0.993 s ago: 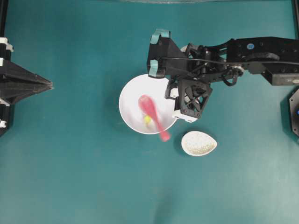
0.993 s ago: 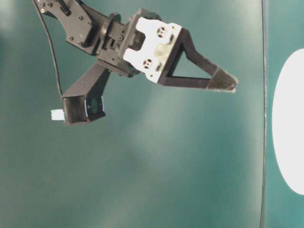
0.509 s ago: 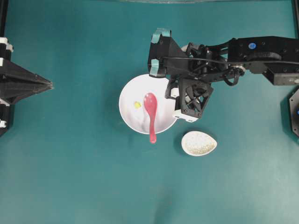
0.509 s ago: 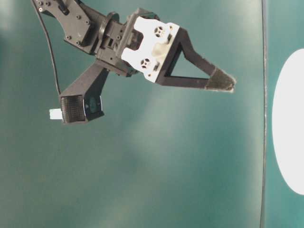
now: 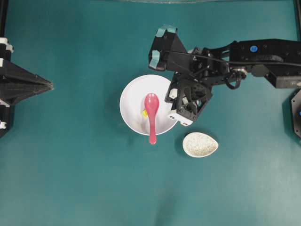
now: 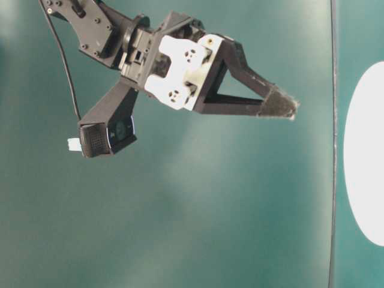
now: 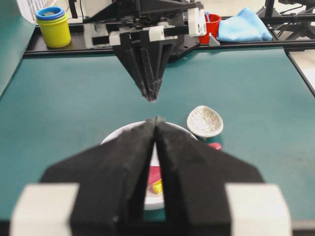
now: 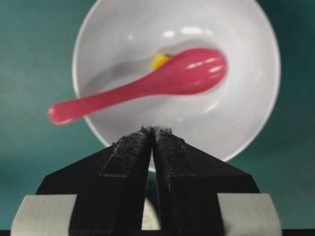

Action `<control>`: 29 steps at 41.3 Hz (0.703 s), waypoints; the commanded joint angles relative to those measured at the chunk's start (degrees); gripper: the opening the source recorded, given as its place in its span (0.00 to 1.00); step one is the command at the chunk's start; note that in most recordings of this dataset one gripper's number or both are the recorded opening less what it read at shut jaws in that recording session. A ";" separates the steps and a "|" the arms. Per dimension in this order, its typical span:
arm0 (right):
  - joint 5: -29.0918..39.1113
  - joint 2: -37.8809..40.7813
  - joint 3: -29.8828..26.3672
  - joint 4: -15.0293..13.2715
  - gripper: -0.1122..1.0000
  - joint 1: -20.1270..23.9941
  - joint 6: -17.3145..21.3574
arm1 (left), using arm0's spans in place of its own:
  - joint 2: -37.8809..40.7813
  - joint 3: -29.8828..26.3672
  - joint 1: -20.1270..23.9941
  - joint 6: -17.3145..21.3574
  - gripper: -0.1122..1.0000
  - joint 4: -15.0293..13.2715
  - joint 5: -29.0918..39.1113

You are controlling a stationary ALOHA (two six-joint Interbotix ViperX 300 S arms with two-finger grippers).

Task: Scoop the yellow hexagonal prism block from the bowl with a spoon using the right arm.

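Your right gripper (image 8: 151,131) is pressed tight together, pad against pad, and there's nothing between them. It hangs just off the bowl's (image 5: 129,94) right rim in the overhead view, clear of the spoon (image 5: 151,115).

The spoon lies loose in the bowl, scoop down in the middle, handle running out over the near rim and poking past it above the mat (image 5: 70,179). Nobody has hold of it.

Look at the block (image 8: 159,60): from your right wrist camera it's a small yellow lump tucked behind the spoon, right where the scoop meets the handle, touching or nearly so. In the overhead view only a sliver of yellow peeks out at the left edge of the scoop. It sits on the bowl's floor beside the spoon; whether any of it is under the scoop, you can't tell.

The speckled rest (image 5: 200,144) sits on the mat just beside the bowl, lower right, apart from it.

Your left gripper (image 7: 155,119) is parked at the far left of the overhead view, jaws closed to a point, holding nothing, aimed at the bowl.
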 commanded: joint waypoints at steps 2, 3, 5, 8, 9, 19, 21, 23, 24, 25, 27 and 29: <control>-0.35 -1.05 -1.23 0.26 0.22 0.26 6.68 | 0.18 -1.76 0.00 0.00 0.18 0.00 -0.62; -0.35 -1.05 -1.23 0.18 0.22 0.26 8.17 | 0.18 -1.67 0.00 0.00 0.18 -0.09 -0.62; -0.35 -0.88 -1.41 0.09 0.22 0.26 11.78 | 0.26 -1.76 -0.09 0.00 0.18 -0.09 -0.62; -0.44 -0.70 -1.49 0.09 0.22 0.35 17.05 | 0.26 -1.76 0.00 0.00 0.18 -0.09 -0.70; -0.44 -0.70 -1.49 0.09 0.22 0.44 18.63 | 0.18 -1.76 0.00 0.00 0.18 -0.09 -0.62; -0.35 -0.44 -1.85 0.00 0.23 1.93 34.01 | 0.26 -1.93 0.00 -0.09 0.18 0.00 -0.62; -0.35 -0.44 -1.85 0.00 0.23 1.93 35.33 | 0.26 -1.93 -0.09 -0.09 0.18 -0.09 -0.70; -0.35 -0.44 -1.85 -0.09 0.23 1.93 36.39 | 0.26 -1.93 -0.09 -0.18 0.18 -0.09 -0.70; -0.35 -0.44 -1.85 -0.18 0.24 1.93 36.83 | 0.26 -2.02 -0.09 -0.18 0.18 -0.09 -0.62; -0.35 -0.44 -1.93 -0.09 0.24 1.93 37.00 | 0.26 -2.02 0.00 -0.18 0.18 -0.09 -0.62; -0.44 -0.35 -1.93 -0.09 0.24 1.85 37.09 | 0.26 -2.02 -0.09 -0.18 0.18 -0.18 -0.70; -0.44 -0.35 -1.93 -0.09 0.24 1.85 37.35 | 0.18 -2.02 -0.09 -0.18 0.18 -0.09 -0.70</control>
